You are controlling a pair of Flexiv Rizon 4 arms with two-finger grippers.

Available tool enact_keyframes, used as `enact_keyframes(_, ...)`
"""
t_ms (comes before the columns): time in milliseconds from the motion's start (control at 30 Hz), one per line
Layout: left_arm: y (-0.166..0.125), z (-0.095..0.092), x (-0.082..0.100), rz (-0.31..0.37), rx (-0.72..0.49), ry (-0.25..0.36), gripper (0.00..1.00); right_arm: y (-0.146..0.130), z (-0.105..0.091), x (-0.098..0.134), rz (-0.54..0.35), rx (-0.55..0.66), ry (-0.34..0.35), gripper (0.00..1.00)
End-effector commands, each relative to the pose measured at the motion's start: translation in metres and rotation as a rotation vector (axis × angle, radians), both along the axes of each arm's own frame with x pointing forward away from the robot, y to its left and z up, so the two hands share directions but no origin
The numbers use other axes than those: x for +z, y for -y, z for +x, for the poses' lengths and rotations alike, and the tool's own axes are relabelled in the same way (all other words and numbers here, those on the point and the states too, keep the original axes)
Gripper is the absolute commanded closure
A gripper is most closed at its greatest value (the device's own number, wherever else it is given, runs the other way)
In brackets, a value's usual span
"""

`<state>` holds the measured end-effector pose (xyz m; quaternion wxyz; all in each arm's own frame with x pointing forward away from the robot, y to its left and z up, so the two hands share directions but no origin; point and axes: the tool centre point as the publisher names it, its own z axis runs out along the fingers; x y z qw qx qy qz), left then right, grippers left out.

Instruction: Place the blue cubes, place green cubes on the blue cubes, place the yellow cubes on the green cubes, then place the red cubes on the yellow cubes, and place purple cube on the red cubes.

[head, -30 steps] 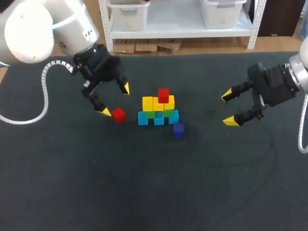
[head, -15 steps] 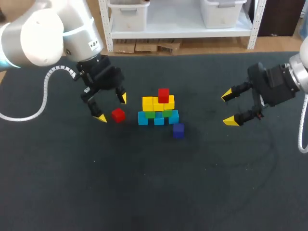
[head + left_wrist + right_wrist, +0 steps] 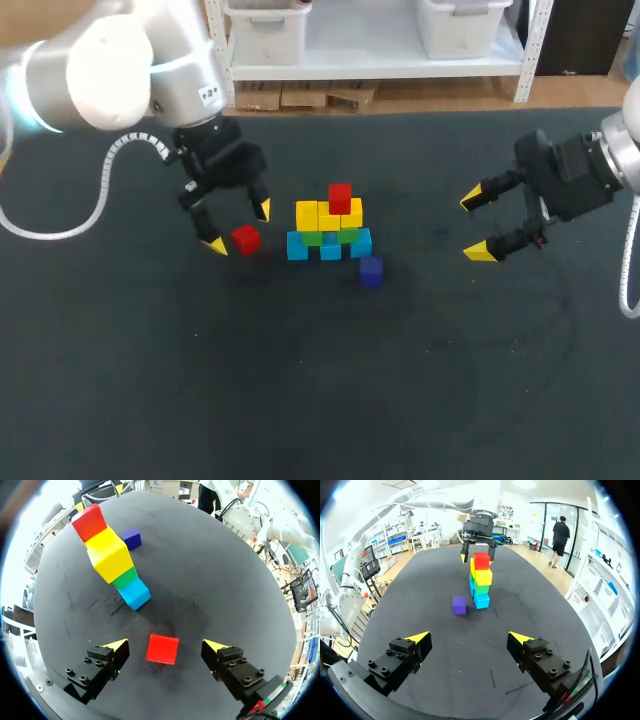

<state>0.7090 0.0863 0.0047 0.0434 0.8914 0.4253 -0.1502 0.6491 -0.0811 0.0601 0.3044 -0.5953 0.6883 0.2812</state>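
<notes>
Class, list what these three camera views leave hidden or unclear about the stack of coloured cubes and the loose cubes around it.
Head view: the green cubes are mostly covered by the yellow cubes above, so their number is unclear.
Left wrist view: the stack is seen end-on; cubes behind the nearest column are mostly hidden.
Right wrist view: the loose red cube is hidden behind the stack.

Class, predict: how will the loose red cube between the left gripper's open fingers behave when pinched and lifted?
The red cube shows flat faces and crisp edges: probably rigid, unlikely to roll. Small within the left gripper, so likely light.
</notes>
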Motion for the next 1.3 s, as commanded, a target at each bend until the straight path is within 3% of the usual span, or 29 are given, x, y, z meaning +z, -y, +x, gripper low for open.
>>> enact_keyframes(33,0.003,0.005,-0.001,0.021,-0.019,-0.024,0.23,0.0,0.001,-0.001,0.003,0.001,0.001,0.0)
enact_keyframes(100,0.003,0.005,-0.001,0.02,-0.022,-0.024,0.28,0.0,0.001,-0.001,0.003,0.001,0.001,0.0)
enact_keyframes(333,0.004,0.005,-0.002,0.028,-0.037,-0.028,0.31,0.0,0.001,-0.001,0.003,0.001,0.001,0.0)
enact_keyframes(400,0.004,0.005,-0.003,0.032,-0.042,-0.031,0.4,0.0,0.001,-0.001,0.003,0.001,0.001,0.0)
enact_keyframes(500,0.004,0.005,-0.003,0.035,-0.043,-0.032,0.41,0.0,0.001,-0.001,0.003,0.001,0.001,0.0)
enact_keyframes(567,0.003,0.005,-0.004,0.035,-0.042,-0.032,0.51,0.0,0.001,-0.001,0.003,0.001,0.001,0.0)
enact_keyframes(767,0.002,0.006,-0.005,0.044,-0.038,-0.03,0.63,0.0,0.001,-0.001,0.003,0.001,0.001,0.0)
enact_keyframes(833,0.001,0.006,-0.006,0.05,-0.03,-0.033,0.71,0.0,0.001,-0.001,0.003,0.001,0.001,0.0)
enact_keyframes(967,0.0,0.005,-0.006,0.048,-0.022,-0.033,0.98,0.0,0.001,-0.001,0.003,0.001,0.001,0.0)
enact_keyframes(1100,-0.001,0.003,0.0,0.044,0.005,-0.024,1.0,0.0,0.001,-0.001,0.003,0.001,0.001,0.0)
enact_keyframes(1200,-0.003,0.001,0.016,0.026,0.049,-0.009,1.0,0.0,0.001,-0.001,0.003,0.001,0.001,0.0)
enact_keyframes(1300,-0.005,-0.001,0.032,0.054,0.122,0.005,1.0,0.0,0.001,-0.001,0.003,0.001,0.001,0.0)
